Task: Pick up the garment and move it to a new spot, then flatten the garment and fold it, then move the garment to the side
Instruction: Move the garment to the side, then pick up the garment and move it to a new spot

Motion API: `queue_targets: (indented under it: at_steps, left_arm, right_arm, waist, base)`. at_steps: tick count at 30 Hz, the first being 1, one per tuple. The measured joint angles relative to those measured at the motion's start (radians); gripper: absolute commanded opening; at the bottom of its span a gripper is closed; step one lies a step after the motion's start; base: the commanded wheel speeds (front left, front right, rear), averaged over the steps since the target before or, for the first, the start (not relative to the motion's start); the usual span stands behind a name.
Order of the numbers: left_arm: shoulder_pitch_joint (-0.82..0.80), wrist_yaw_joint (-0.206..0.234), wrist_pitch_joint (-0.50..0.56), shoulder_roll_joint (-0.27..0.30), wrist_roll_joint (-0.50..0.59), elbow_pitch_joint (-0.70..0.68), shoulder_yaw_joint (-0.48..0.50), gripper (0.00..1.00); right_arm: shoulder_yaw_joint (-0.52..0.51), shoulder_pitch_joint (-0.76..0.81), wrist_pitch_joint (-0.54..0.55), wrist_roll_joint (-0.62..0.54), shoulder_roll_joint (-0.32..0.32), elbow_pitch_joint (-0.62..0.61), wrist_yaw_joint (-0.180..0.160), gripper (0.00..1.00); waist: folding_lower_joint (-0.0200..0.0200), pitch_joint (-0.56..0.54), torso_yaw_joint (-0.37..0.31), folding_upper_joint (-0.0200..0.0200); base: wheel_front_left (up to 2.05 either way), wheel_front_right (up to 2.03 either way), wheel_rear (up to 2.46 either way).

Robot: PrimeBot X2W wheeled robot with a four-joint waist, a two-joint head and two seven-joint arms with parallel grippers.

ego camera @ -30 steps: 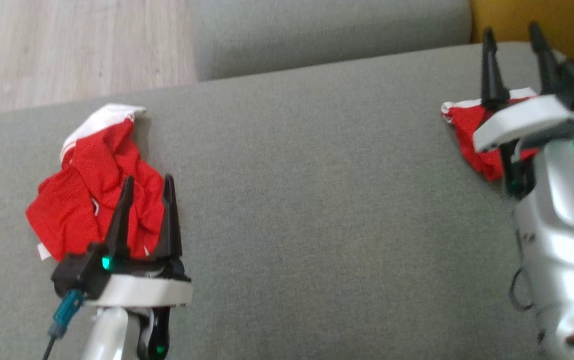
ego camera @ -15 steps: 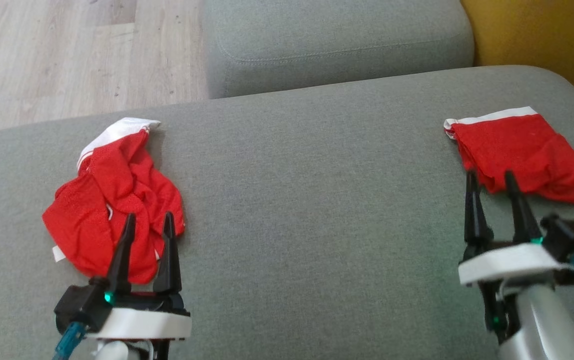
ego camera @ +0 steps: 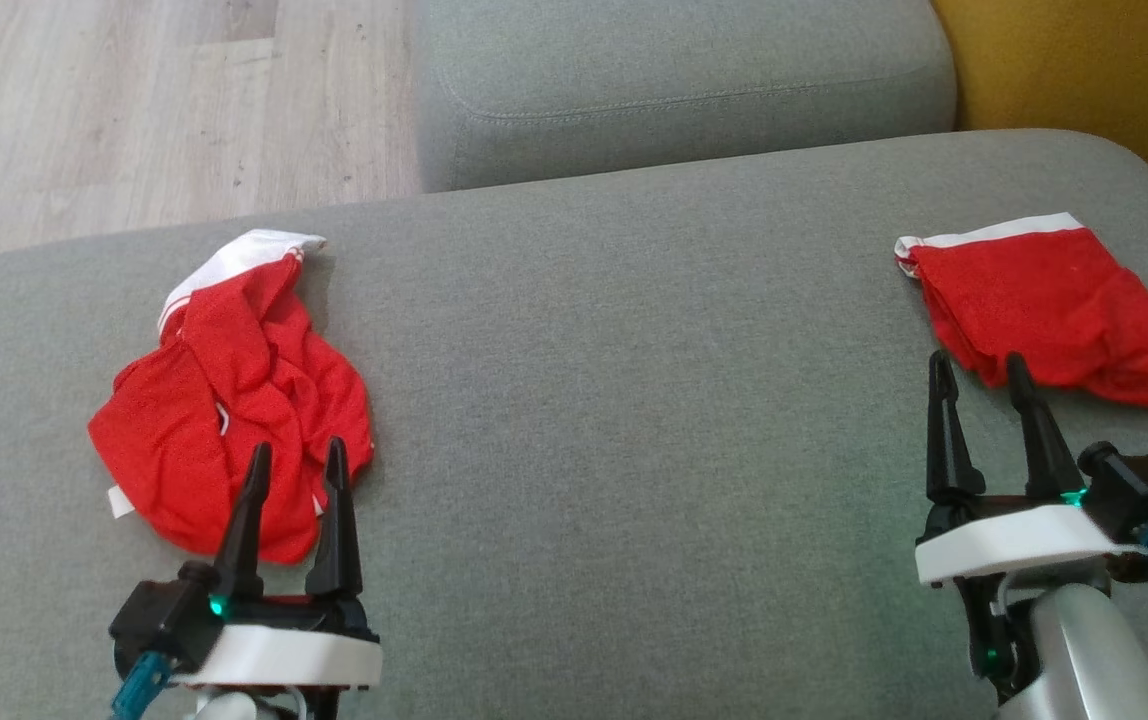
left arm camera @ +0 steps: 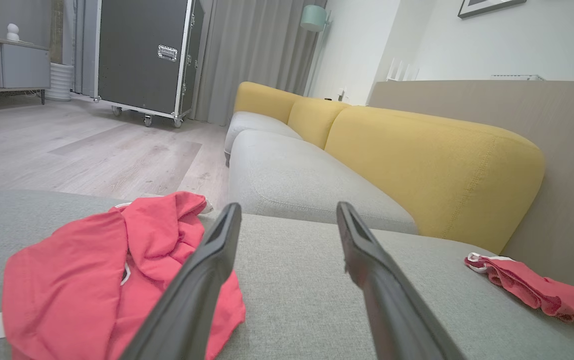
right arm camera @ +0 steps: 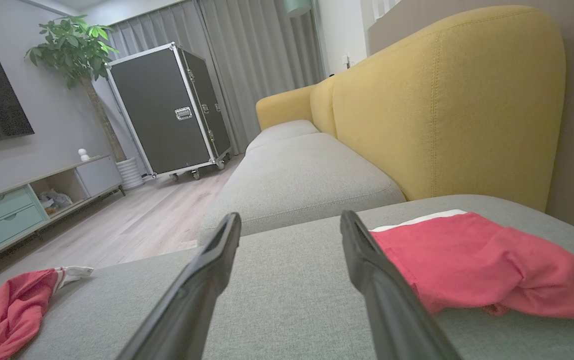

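- Right gripper [ego camera: 976, 358] is sitting drawn back from over the folded garment [ego camera: 1044, 300], now just short of its near edge.
- Its jaws are standing wide apart, gripping nothing; one fingertip is perhaps overlapping the hem.
- Left gripper [ego camera: 297, 447] is hovering at the near edge of the crumpled garment [ego camera: 194, 420], jaws likewise spread wide and empty.
- Both garments are lying well apart on the grey cushion [ego camera: 634, 400].

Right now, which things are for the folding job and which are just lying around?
For the job: crumpled red garment, neater red garment, grey seat under them.
Just lying around: yellow backrest, black wheeled case, potted plant, low cabinet.
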Motion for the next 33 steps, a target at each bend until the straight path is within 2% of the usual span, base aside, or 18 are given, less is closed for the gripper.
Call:
queue_targets:
  at_steps: [5,11,33]
  left_arm:
    - [0.0,0.0,0.0,0.0,0.0,0.004,0.001,1.0]
    - [0.0,0.002,0.0,0.0,0.0,0.007,0.01,1.0]
    - [0.037,0.006,0.0,0.001,0.041,0.025,0.075,1.0]
  right_arm:
    - [0.002,0.0,0.0,0.0,0.0,0.002,0.0,1.0]
    - [0.055,0.001,0.0,0.0,0.0,0.014,0.0,1.0]
    - [0.266,0.042,0.0,0.099,0.001,0.05,0.0,1.0]
  waist:
    - [0.0,-0.002,0.008,0.0]
    - [0.0,-0.008,0.042,0.0]
    - [-0.0001,-0.057,0.29,0.0]
  base:
    - [0.0,0.0,0.0]
    - [0.0,0.0,0.0]
    - [0.0,0.0,0.0]
